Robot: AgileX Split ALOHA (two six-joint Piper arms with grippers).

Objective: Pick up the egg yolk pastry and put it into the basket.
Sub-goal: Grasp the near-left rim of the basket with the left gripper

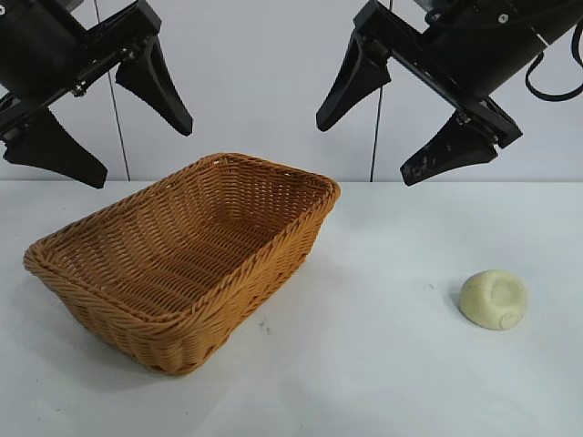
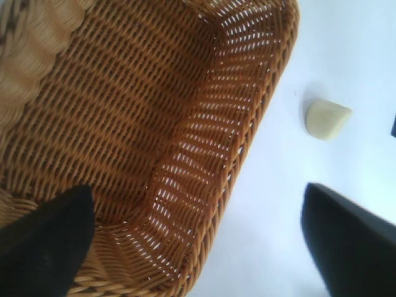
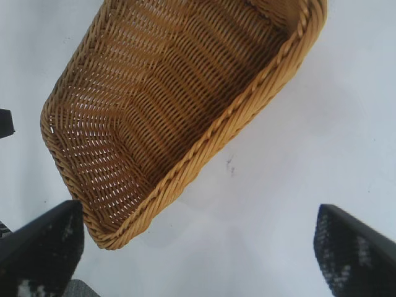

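The egg yolk pastry (image 1: pixel 493 299), a small pale cream dome with a dent, lies on the white table at the right front; it also shows in the left wrist view (image 2: pixel 327 119). The golden-brown wicker basket (image 1: pixel 109 238) stands at the left centre, empty, and shows in the left wrist view (image 2: pixel 272 93) and the right wrist view (image 3: pixel 247 105). My left gripper (image 1: pixel 102 123) hangs open high above the basket's left end. My right gripper (image 1: pixel 393 127) hangs open high above the table between basket and pastry. Both are empty.
The white table (image 1: pixel 364 364) has bare surface between the basket and the pastry and along the front. A pale wall with vertical seams stands behind the arms.
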